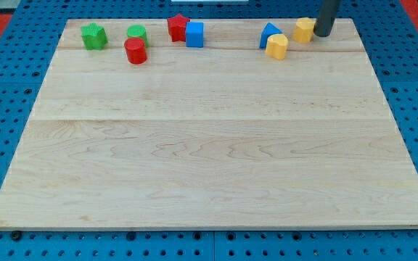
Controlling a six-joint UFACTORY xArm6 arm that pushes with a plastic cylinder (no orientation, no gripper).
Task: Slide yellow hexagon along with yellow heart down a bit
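The yellow hexagon sits near the top right of the wooden board. The yellow heart lies just below and left of it, touching or nearly touching the blue triangle. My tip is at the hexagon's right side, touching it or nearly so. The rod rises out of the view's top.
A red star and a blue cube stand together at top centre. A red cylinder, a green cylinder and a green star are at the top left.
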